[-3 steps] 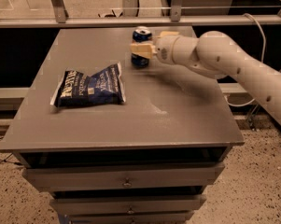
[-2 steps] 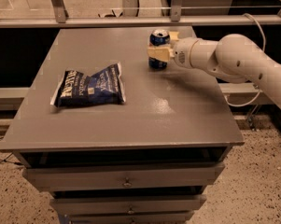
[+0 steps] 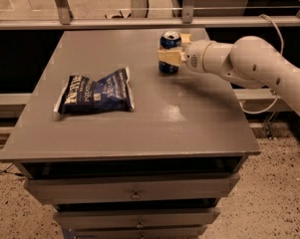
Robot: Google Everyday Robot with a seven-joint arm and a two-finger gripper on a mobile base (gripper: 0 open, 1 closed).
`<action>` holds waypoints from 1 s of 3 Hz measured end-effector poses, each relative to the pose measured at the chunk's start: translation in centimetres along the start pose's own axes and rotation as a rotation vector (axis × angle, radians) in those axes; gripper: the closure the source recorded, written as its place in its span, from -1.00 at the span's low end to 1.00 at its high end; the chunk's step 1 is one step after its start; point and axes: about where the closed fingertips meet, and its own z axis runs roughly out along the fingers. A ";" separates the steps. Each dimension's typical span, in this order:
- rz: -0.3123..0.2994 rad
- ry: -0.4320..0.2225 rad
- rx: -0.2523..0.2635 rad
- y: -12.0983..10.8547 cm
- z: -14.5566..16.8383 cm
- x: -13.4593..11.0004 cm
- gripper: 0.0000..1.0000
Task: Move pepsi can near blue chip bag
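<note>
The pepsi can (image 3: 170,40) stands upright at the back right of the grey table (image 3: 139,128), blue with a silver top. My gripper (image 3: 172,50) reaches in from the right and is shut on the can, with a tan finger (image 3: 167,57) across its front and another behind it. The can's base is at or just above the tabletop; I cannot tell which. The blue chip bag (image 3: 96,90) lies flat and crumpled on the left half of the table, well apart from the can.
The table stands on a drawer cabinet (image 3: 134,190). A metal rail (image 3: 139,21) with upright posts runs behind the table's back edge. My white arm (image 3: 259,63) crosses the table's right edge, with a cable behind it.
The gripper and the can have shifted to the right along the back of the table, then held about still. The chip bag has not moved.
</note>
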 end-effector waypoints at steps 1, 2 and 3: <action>0.000 0.000 0.000 0.0 0.0 0.0 1.00; 0.000 0.000 0.000 0.0 0.0 0.0 0.66; -0.001 0.000 0.000 0.0 0.0 -0.1 0.19</action>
